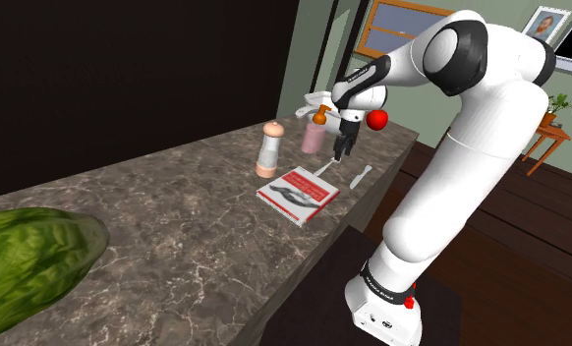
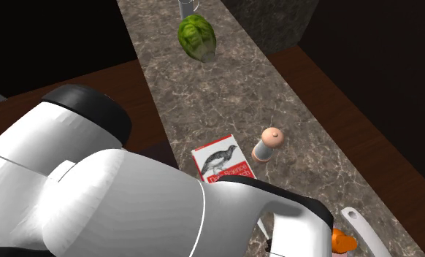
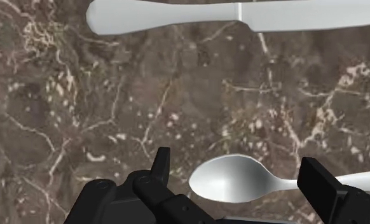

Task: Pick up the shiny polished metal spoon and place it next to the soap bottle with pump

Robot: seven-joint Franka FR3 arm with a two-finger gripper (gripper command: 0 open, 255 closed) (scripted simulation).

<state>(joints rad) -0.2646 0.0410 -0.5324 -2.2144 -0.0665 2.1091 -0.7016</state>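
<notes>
Silvery spoon lies flat on the marble counter between the wide-apart fingers of our gripper, not gripped; closing on its rounded bowl, we risk squirting it sideways.

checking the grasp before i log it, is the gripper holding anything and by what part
Nothing is held. The gripper is open; the spoon lies on the counter, its bowl between the fingers, not clasped.
</notes>
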